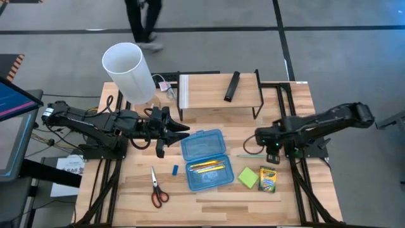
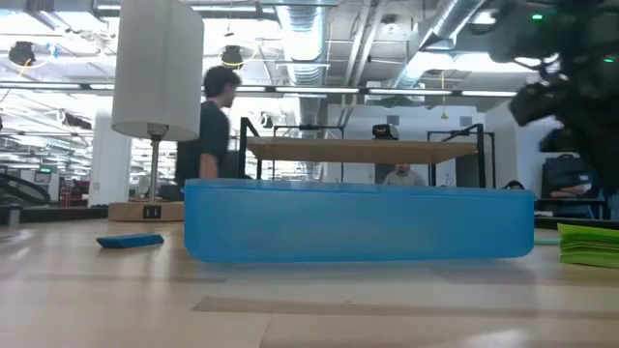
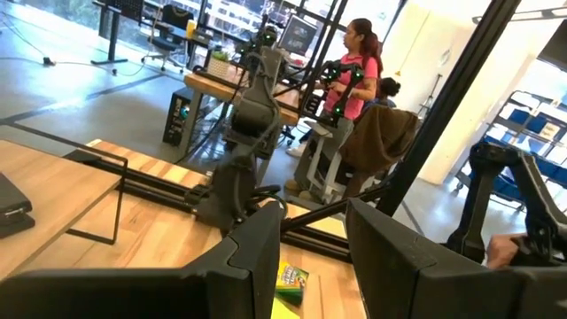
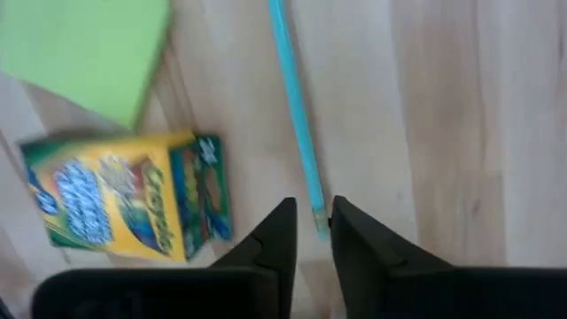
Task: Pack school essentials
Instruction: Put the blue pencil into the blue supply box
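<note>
An open blue case [image 1: 204, 158] lies mid-table with yellow and orange pencils [image 1: 207, 166] in its tray. Left of it lie red-handled scissors [image 1: 158, 190] and a small blue eraser [image 1: 175, 170]. On its right are a green sticky-note pad [image 1: 248, 177], a crayon box [image 1: 268, 180] and a thin light blue pen [image 1: 250, 154], all flat on the wood. My right gripper [image 4: 310, 217] points down, open a little, over the pen's end [image 4: 317, 221], apart from it. My left gripper [image 1: 174, 136] hovers level and open beside the case's left edge, holding nothing.
A tall white cylinder [image 1: 130, 69] stands at the far left. A low wooden shelf [image 1: 218, 92] at the far edge carries a slim black bar [image 1: 232, 85]. The near strip of the table [image 1: 209, 209] is bare wood. People stand and walk in the room beyond.
</note>
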### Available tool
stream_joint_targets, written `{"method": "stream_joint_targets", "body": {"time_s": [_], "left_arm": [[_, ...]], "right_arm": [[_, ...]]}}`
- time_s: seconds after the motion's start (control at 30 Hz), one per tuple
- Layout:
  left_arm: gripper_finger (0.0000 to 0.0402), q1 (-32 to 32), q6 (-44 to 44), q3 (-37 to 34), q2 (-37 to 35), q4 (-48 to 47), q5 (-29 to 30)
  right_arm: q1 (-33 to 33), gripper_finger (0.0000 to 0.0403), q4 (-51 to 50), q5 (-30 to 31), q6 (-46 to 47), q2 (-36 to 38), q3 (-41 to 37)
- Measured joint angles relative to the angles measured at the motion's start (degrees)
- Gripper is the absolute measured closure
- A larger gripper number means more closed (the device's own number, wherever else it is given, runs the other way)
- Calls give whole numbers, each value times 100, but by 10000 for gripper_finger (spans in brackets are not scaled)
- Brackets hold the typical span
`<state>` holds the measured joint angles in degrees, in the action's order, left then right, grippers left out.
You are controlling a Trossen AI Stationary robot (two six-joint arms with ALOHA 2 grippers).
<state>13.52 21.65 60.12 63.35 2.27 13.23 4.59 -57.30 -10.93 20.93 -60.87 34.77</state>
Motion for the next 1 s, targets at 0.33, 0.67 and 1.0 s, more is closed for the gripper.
{"method": "stream_joint_targets", "body": {"time_s": [0.33,0.67,1.0], "left_arm": [[285,-62,0,0,0,-9,-2],[285,-81,-2,0,0,-3,0],[285,-81,6,0,0,-3,-66]], "right_arm": [[592,211,10,14,678,-117,-433],[585,216,413,61,765,-1122,-433],[458,223,786,-117,747,-2051,-384]]}}
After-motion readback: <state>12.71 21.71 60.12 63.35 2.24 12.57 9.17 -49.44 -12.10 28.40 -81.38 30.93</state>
